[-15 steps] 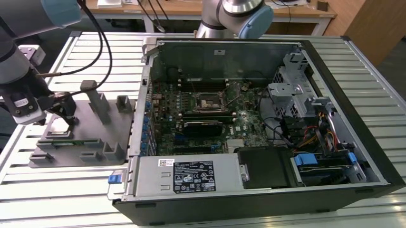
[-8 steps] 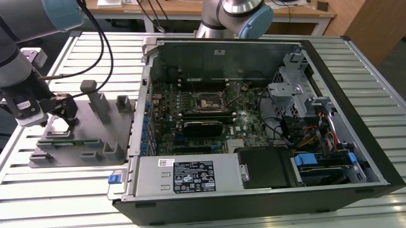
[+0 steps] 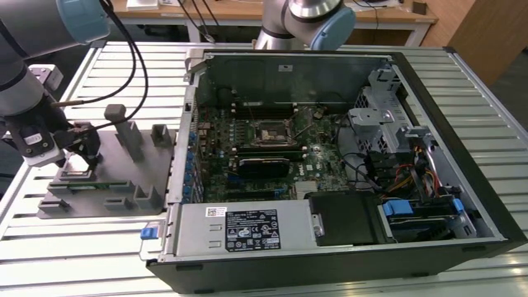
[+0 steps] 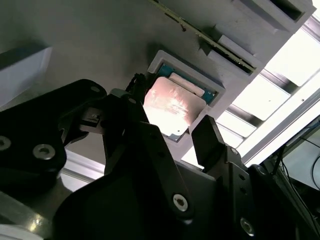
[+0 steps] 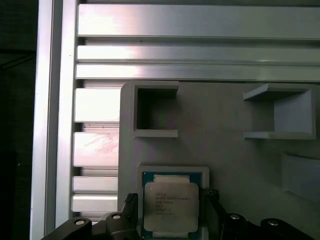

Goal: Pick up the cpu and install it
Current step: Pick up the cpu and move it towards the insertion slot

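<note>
The cpu (image 5: 171,205) is a flat square chip with a pale silvery top on a green base. It lies in a shallow square nest of the grey fixture plate (image 5: 225,155). In the second wrist view the cpu (image 4: 172,102) glares pinkish-white. My gripper (image 5: 170,200) is lowered over it, one black finger (image 5: 131,201) on each side of the chip with small gaps showing, so it looks open. In the exterior view the gripper (image 3: 78,147) hangs over the fixture plate (image 3: 123,167) at the exterior view's left. The empty black socket (image 3: 271,132) sits on the motherboard inside the open computer case (image 3: 462,154).
Grey upright posts (image 3: 128,133) and small brackets (image 3: 161,136) stand on the fixture plate close to the gripper. A long green memory stick (image 3: 93,184) lies on the plate. Everything rests on a slatted aluminium table (image 3: 74,247). Cables trail from the arm.
</note>
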Available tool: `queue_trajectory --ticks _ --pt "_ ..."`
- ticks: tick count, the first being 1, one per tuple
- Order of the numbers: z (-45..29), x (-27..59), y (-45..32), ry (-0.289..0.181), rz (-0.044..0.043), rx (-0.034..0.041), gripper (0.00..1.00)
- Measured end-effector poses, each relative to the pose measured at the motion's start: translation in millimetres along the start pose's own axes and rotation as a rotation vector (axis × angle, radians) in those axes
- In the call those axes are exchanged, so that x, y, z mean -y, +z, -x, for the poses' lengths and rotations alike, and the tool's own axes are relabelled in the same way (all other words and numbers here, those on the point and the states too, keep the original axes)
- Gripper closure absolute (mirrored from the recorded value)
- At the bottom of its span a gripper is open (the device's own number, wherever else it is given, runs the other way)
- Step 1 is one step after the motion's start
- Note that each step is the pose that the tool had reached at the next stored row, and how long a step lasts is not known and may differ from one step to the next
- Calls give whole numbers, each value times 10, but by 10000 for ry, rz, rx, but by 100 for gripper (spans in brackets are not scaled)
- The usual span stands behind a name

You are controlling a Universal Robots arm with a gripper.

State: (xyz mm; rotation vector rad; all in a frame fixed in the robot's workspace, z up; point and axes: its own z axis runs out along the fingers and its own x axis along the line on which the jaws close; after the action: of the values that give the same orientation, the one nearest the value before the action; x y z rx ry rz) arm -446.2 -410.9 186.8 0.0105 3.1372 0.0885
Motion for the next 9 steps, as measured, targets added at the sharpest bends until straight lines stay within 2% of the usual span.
queue_trajectory --ticks 7,8,9 --pt "0 -1 20 0 -1 -2 36" --pt "0 -2 20 0 0 -1 38" --pt "0 -4 19 0 -2 -3 44"
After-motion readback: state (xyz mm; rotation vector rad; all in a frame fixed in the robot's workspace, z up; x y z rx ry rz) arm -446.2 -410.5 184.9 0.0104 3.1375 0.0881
